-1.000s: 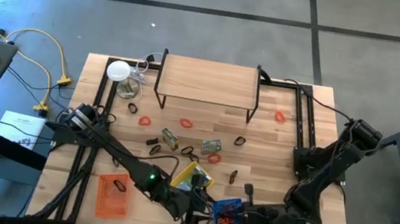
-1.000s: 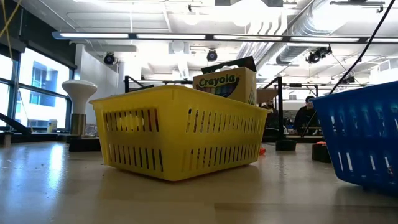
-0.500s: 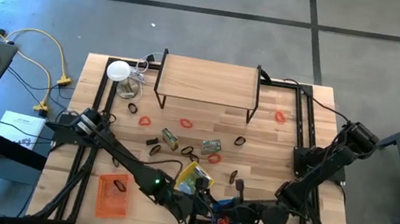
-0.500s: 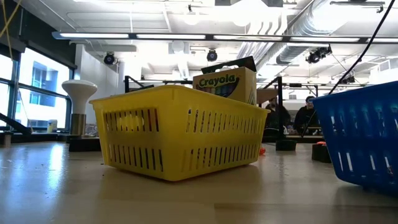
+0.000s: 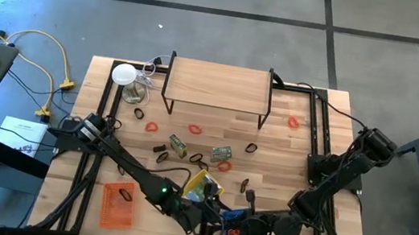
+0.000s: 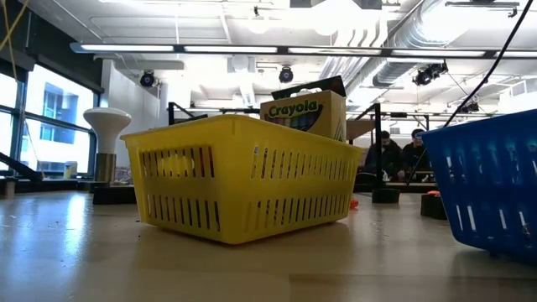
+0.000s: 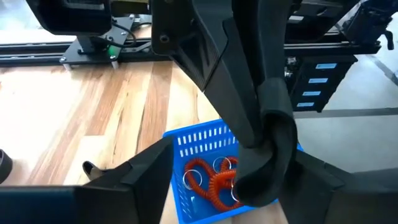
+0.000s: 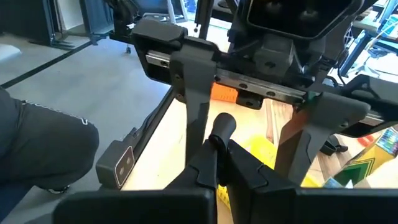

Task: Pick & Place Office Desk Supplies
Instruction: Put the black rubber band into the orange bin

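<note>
Over the blue basket (image 5: 236, 233) of red rubber bands (image 7: 208, 179), left end effector (image 5: 211, 225) fingers apart, right end effector (image 5: 253, 229) fingers closed together.

The right gripper (image 5: 250, 224) has moved in slightly closer over the blue basket (image 5: 240, 232), facing the left gripper (image 5: 205, 229), with most of that shift earliest; in the low view, the seated people (image 6: 394, 154) behind have shifted, two heads now showing.
</note>
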Controlling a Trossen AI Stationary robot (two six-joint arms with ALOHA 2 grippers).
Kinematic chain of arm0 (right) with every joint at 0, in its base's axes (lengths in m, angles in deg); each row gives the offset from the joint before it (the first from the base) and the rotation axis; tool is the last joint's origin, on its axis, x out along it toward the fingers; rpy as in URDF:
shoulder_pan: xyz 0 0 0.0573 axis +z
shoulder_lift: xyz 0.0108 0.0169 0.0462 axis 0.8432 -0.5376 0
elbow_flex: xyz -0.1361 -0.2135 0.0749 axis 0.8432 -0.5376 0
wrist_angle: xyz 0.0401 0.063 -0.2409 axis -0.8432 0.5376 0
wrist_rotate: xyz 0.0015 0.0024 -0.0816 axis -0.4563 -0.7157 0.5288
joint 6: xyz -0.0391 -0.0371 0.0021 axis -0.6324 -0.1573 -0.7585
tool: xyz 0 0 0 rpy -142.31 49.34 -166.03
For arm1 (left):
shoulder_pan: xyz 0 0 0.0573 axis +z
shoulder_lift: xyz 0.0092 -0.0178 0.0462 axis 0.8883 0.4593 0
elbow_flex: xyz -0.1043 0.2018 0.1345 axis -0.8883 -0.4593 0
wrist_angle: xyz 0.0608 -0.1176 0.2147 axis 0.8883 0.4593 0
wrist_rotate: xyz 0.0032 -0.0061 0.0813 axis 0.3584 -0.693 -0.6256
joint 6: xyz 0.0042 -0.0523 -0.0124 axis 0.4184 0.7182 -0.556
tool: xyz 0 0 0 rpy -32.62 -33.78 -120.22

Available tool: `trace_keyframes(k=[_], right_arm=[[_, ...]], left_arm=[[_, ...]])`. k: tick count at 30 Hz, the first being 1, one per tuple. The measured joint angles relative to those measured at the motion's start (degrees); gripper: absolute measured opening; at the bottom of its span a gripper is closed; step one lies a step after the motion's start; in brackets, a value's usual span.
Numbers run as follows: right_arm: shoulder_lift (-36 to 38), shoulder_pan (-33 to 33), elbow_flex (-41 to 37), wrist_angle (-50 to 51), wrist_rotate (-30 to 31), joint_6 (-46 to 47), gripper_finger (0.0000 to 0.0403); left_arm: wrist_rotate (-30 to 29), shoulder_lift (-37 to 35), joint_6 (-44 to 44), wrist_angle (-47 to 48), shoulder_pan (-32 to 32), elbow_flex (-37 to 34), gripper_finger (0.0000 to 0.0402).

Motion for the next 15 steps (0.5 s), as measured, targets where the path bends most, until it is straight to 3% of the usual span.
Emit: trace_keyframes(k=[15], right_arm=[[0.04, -1.17, 0.02, 3.04, -2.35, 5.13, 0.0019]], left_arm=[[-0.1, 0.0, 0.26, 0.91, -0.95, -0.11, 0.0009]])
